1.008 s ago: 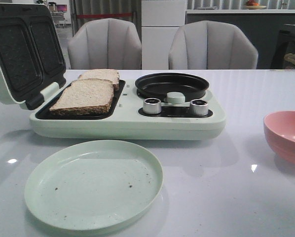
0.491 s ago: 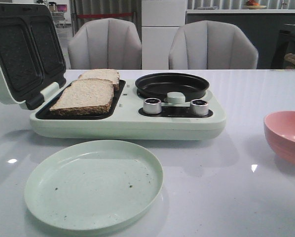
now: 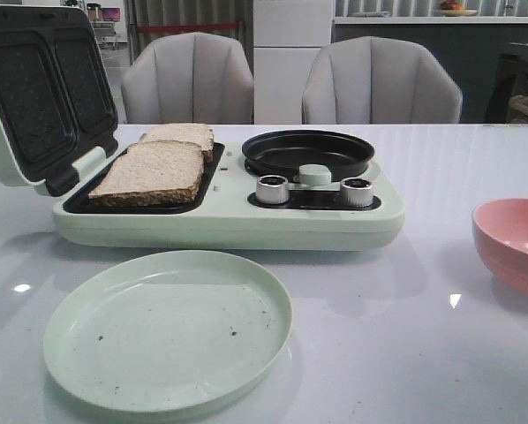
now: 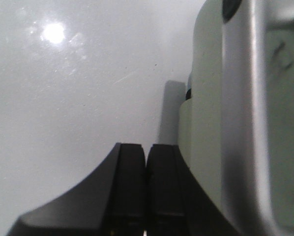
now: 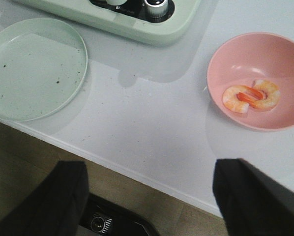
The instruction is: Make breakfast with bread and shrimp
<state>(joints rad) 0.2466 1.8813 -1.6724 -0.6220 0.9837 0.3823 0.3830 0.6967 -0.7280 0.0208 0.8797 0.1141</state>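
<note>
Two slices of bread lie side by side on the open sandwich maker's dark left plate, the near one (image 3: 149, 172) partly covering the far one (image 3: 180, 134). The shrimp (image 5: 250, 96), curled and pinkish-orange, rests in a pink bowl (image 5: 220, 64) on the table's right side. My right gripper (image 5: 152, 196) hangs open and empty over the table's front edge, well short of the bowl. My left gripper (image 4: 146, 167) is closed on the raised lid, over the white table beside the pale green appliance's side (image 4: 206, 98). Neither gripper shows in the front view.
The green breakfast machine (image 3: 229, 221) has its lid (image 3: 39, 97) raised at the left, a black pan (image 3: 308, 152) and two silver knobs (image 3: 273, 189) on its right half. A pale green plate (image 3: 167, 327) lies in front of it. The pink bowl (image 3: 516, 243) stands at the right edge.
</note>
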